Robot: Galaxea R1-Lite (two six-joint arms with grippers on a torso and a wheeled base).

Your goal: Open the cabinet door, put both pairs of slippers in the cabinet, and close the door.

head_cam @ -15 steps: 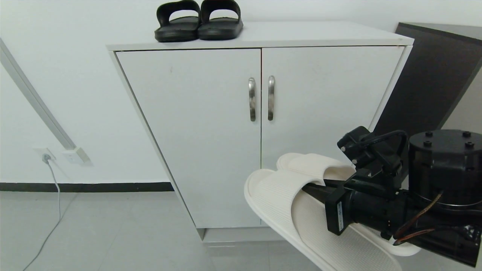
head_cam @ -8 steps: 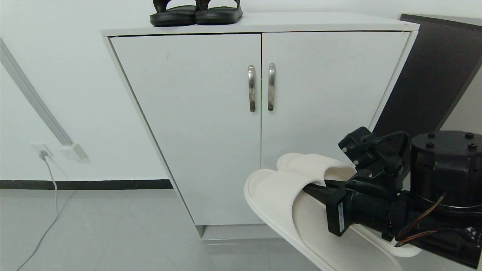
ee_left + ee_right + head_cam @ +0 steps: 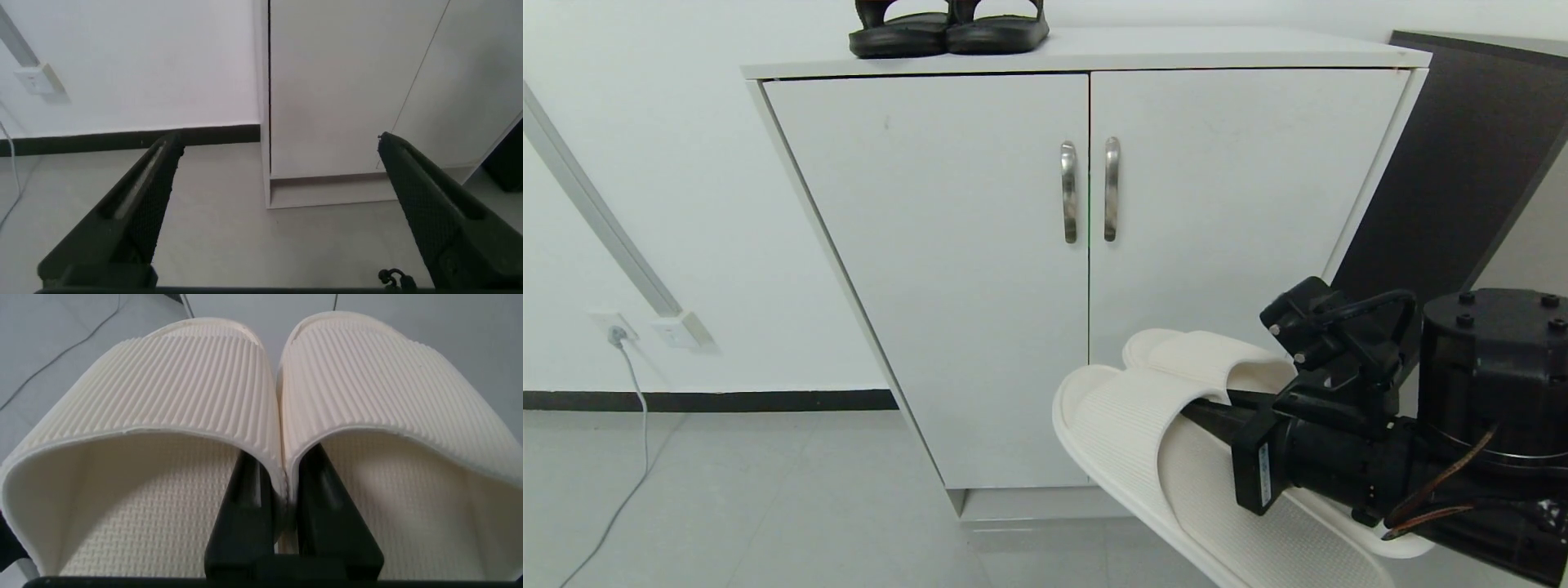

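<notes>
The white slippers stayed pinched by their inner straps in the right gripper, low before the cabinet, whose doors were shut. Only the camera had shifted. The black slippers sat on top. The left gripper gaped wide, free for a handle.

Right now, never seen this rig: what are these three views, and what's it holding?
A two-armed wheeled robot. The wide picture is from its head camera, facing a white cabinet with both doors shut. The other two are from wrist cameras. The right one looks along the right gripper, shut on the inner edges of the white slippers, held side by side in the air. The left one shows the left gripper, open and empty, near the cabinet's foot. The black slippers sit on the cabinet's top.
</notes>
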